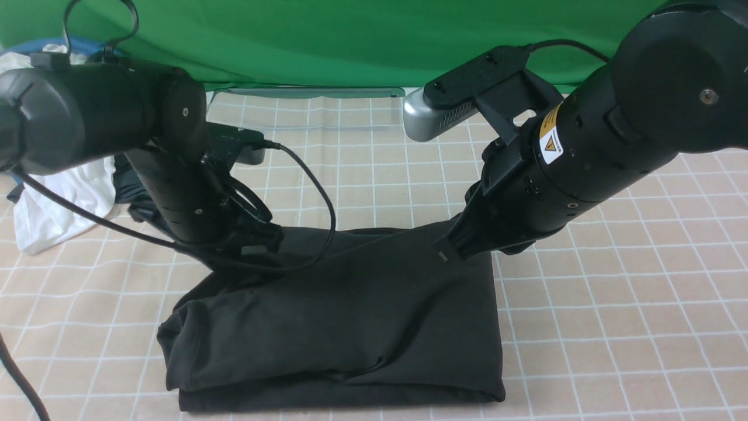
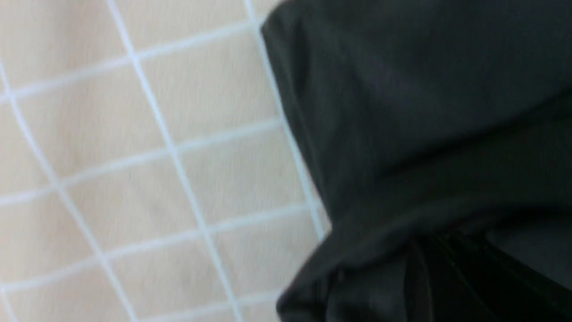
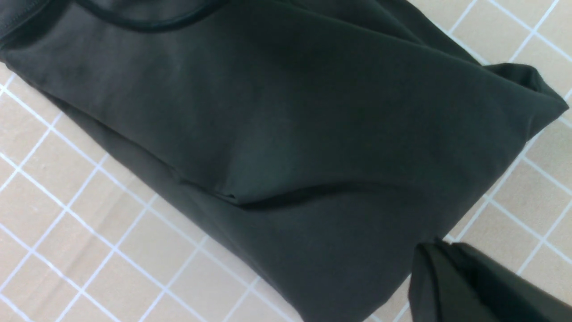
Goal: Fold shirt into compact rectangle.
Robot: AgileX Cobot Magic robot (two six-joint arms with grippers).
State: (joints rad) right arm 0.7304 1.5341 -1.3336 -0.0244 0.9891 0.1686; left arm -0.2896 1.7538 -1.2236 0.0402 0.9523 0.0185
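1. Fingers of the right gripper (image 1: 453, 248) are held well above the far right corner of the shirt (image 1: 350, 316); their dark tips are seen at the edge of the right wrist view, and the jaws are closed on nothing.
2. Fingers of the left gripper (image 1: 257, 242) are buried against the far left edge of the shirt; they are together, though in the front view they are hidden by the arm and a cable (image 1: 318, 187).
3. The shirt is laid in the middle of the table, folded into a thick, roughly rectangular bundle, black, with several layers stacked at the near edge.
4. The shirt's left side is bunched and rounded, while its right side is straighter.
5. The table is covered by a beige cloth (image 1: 613, 327) with a white grid.
6. A white garment (image 1: 64, 199) is heaped at the far left, behind the left arm, well apart from the shirt.
7. A green backdrop (image 1: 350, 41) is hung across the far side.
8. In the left wrist view, blurred black fabric (image 2: 424, 134) beside the grid cloth is shown, along with the gripper's dark fingers.
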